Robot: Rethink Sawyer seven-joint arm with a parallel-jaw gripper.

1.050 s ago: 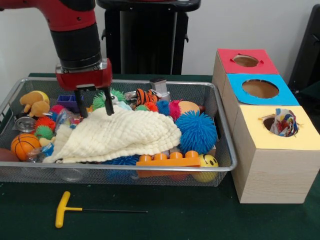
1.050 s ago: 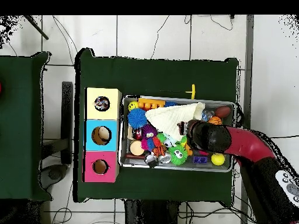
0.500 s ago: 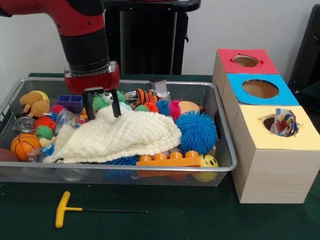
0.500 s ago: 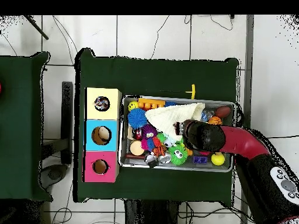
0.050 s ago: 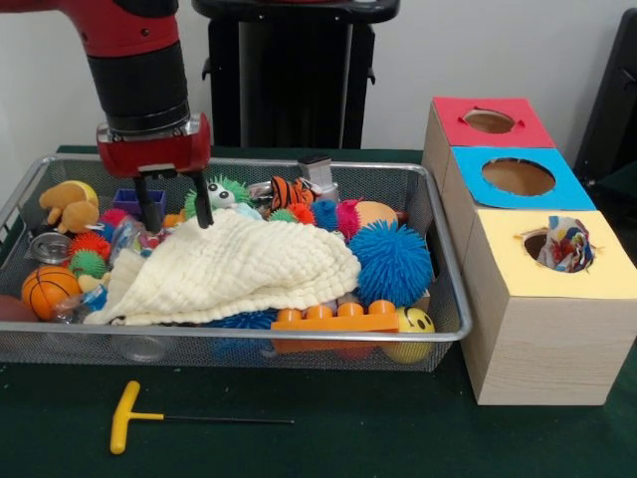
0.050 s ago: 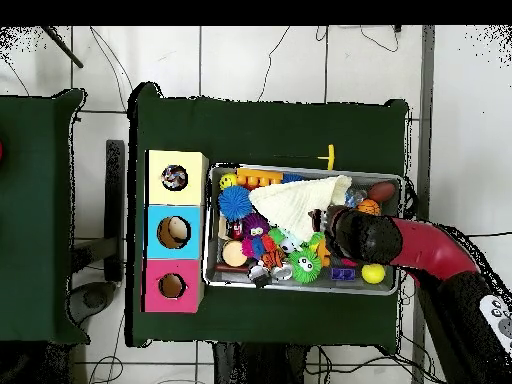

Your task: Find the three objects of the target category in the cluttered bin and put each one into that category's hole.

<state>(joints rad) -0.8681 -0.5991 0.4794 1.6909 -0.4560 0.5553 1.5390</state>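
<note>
Front view: the gripper (image 5: pixel 175 204) was seen shifted sideways toward the bin's end with the plush toy, off the crown of the cream cloth (image 5: pixel 239 267) where it had been half a second earlier. Its two dark fingers (image 5: pixel 202 204) were spread apart with nothing between them, the tips hanging just at the cloth's upper edge. The cloth itself was left where it had been, draped over the middle of the wire bin (image 5: pixel 445 299), so whatever lay beneath was not uncovered.

Around the cloth, a blue spiky ball (image 5: pixel 394 261), an orange basketball (image 5: pixel 47 289), a green fuzzy toy (image 5: pixel 214 193) and an orange block bar (image 5: pixel 334 321) could be picked out. Beside the bin, the three boxes were lined up: red box (image 5: pixel 492 134), blue box (image 5: pixel 518 179) and yellow box (image 5: pixel 557 289), with a multicoloured item (image 5: pixel 565 244) already lodged in the yellow hole.

Overhead view: the arm's wrist (image 6: pixel 365 236) was placed over the bin's end farthest from the boxes.

Which category was being hunted could not be told. The sideways move was judged a repositioning, with no grasp yet secured.
</note>
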